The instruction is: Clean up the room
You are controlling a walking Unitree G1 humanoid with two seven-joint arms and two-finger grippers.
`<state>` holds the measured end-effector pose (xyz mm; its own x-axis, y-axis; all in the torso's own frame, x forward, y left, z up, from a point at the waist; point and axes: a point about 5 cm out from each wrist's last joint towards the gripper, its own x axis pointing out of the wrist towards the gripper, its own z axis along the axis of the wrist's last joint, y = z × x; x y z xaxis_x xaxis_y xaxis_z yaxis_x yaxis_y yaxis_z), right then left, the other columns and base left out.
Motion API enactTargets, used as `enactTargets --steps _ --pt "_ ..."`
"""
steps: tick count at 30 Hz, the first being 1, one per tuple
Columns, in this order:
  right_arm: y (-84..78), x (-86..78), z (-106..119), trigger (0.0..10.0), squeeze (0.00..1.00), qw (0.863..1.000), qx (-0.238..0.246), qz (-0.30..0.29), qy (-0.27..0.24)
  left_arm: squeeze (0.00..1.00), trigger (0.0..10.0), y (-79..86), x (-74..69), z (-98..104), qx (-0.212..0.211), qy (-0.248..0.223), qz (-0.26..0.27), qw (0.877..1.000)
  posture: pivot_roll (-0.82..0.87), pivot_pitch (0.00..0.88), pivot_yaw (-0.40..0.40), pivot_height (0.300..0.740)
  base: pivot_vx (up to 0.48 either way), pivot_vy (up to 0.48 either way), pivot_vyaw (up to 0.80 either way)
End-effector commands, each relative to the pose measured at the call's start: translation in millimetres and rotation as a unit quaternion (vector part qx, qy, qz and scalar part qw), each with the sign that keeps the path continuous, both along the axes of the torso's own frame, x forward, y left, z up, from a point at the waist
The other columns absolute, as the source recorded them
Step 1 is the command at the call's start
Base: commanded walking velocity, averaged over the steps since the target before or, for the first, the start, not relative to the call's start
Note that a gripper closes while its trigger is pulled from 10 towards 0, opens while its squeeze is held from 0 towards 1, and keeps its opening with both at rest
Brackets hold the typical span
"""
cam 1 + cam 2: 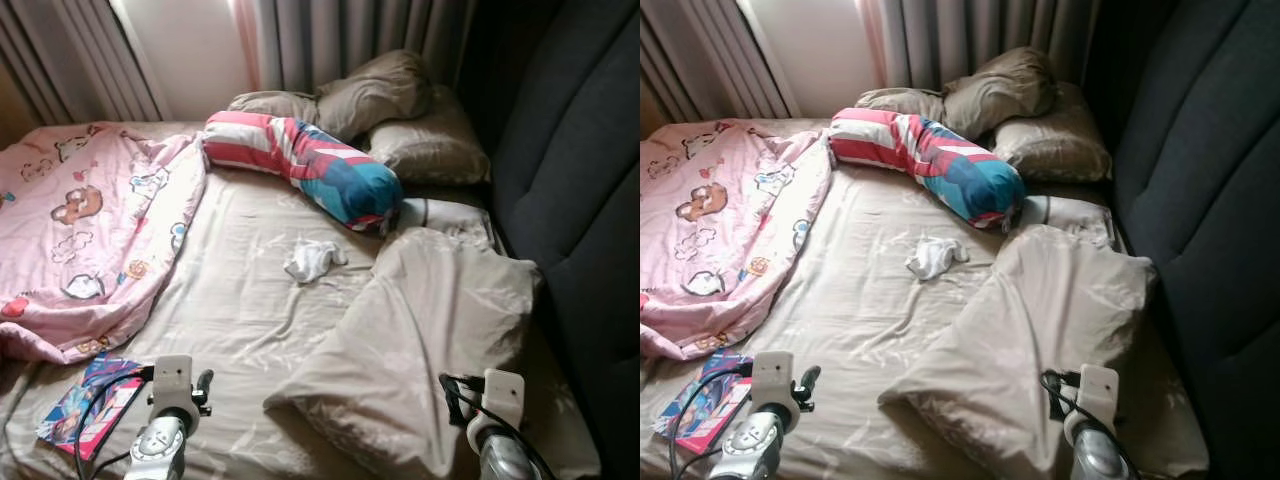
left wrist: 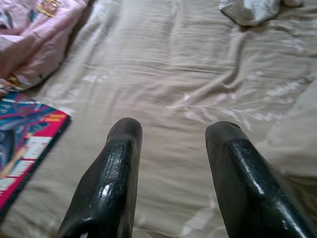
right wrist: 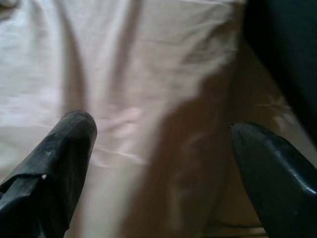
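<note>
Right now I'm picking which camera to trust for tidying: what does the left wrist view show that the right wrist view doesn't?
Left wrist view alone: the book, the pink blanket, the white cloth, the open left gripper.
Right wrist view alone: the dark headboard, the open right gripper.
Both: the beige sheet, the beige pillow.

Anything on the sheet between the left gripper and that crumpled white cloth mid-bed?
No. The left wrist view shows bare beige sheet from the open left gripper to the white cloth; the magazine lies aside.

Pink cartoon-print blanket (image 1: 90,230), red-white-blue striped bolster (image 1: 305,165), beige sheet (image 1: 240,300), white cloth (image 1: 313,260)
</note>
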<state>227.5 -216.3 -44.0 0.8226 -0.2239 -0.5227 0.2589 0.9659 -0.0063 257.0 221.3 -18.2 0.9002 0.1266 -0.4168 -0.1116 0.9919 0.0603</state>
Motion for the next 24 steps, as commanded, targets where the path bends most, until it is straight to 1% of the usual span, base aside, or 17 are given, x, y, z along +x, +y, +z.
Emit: enactTargets --steps 1,2,4,8,11,14,15,16,20,22,24 --pt "5.3 0.0 -2.1 10.0 0.0 1.0 0.017 -0.005 0.006 0.0 10.0 6.8 -4.8 -3.4 0.005 0.016 0.006 1.0 -0.07 0.058 0.022 0.74 0.0 0.0 0.0" --pt "5.7 -0.8 -3.3 10.0 0.0 0.999 0.028 -0.012 0.01 0.0 10.0 7.1 -5.1 -3.6 0.004 0.017 0.007 1.0 -0.07 0.06 0.023 0.74 0.0 0.0 0.0" --pt "6.2 -1.2 -4.2 10.0 0.0 0.999 0.036 -0.015 0.013 0.0 10.0 7.2 -5.2 -3.6 0.003 0.017 0.007 1.0 -0.07 0.06 0.023 0.74 0.0 0.0 0.0" --pt "8.3 -1.6 -5.8 10.0 0.0 0.999 0.043 -0.014 0.022 0.0 10.0 8.0 -5.6 -3.6 0.003 0.017 0.007 1.0 -0.07 0.067 0.027 0.74 0.0 0.0 0.0" --pt "17.1 -1.1 -8.6 10.0 0.0 0.997 0.074 -0.007 0.033 0.0 10.0 9.6 -6.2 -3.5 0.005 0.017 0.006 1.0 -0.07 0.079 0.035 0.74 0.0 0.0 0.0" --pt "20.4 -0.9 -9.3 10.0 0.0 0.996 0.086 -0.003 0.034 0.0 10.0 10.4 -6.5 -3.4 0.005 0.017 0.005 1.0 -0.06 0.084 0.039 0.74 0.0 0.0 0.0" --pt "21.4 -0.6 -9.3 10.0 0.44 0.996 0.087 -0.004 0.034 0.0 10.0 10.9 -6.5 -3.0 0.006 0.016 0.003 1.0 -0.05 0.093 0.043 0.74 0.0 0.0 0.0" --pt "23.2 -1.1 -10.5 10.0 1.0 0.993 0.108 -0.025 0.036 0.0 10.0 12.1 -5.8 -1.6 0.01 0.012 -0.002 1.0 -0.04 0.102 0.046 0.74 0.0 0.0 0.0" --pt "24.9 -2.5 -12.6 10.0 1.0 0.988 0.138 -0.058 0.039 0.0 10.0 16.9 -5.7 1.2 0.019 0.006 -0.008 1.0 -0.01 0.124 0.059 0.74 0.0 0.0 0.0" --pt "25.3 -2.7 -12.9 10.0 1.0 0.987 0.141 -0.064 0.04 0.0 10.0 19.1 -6.3 1.9 0.022 0.004 -0.011 1.0 0.0 0.132 0.065 0.74 0.0 0.0 0.0" --pt "24.6 -3.2 -12.9 10.0 1.0 0.988 0.132 -0.069 0.04 0.0 10.0 22.9 -8.1 2.4 0.027 0.003 -0.013 1.0 0.01 0.137 0.07 0.74 0.0 0.0 0.0"
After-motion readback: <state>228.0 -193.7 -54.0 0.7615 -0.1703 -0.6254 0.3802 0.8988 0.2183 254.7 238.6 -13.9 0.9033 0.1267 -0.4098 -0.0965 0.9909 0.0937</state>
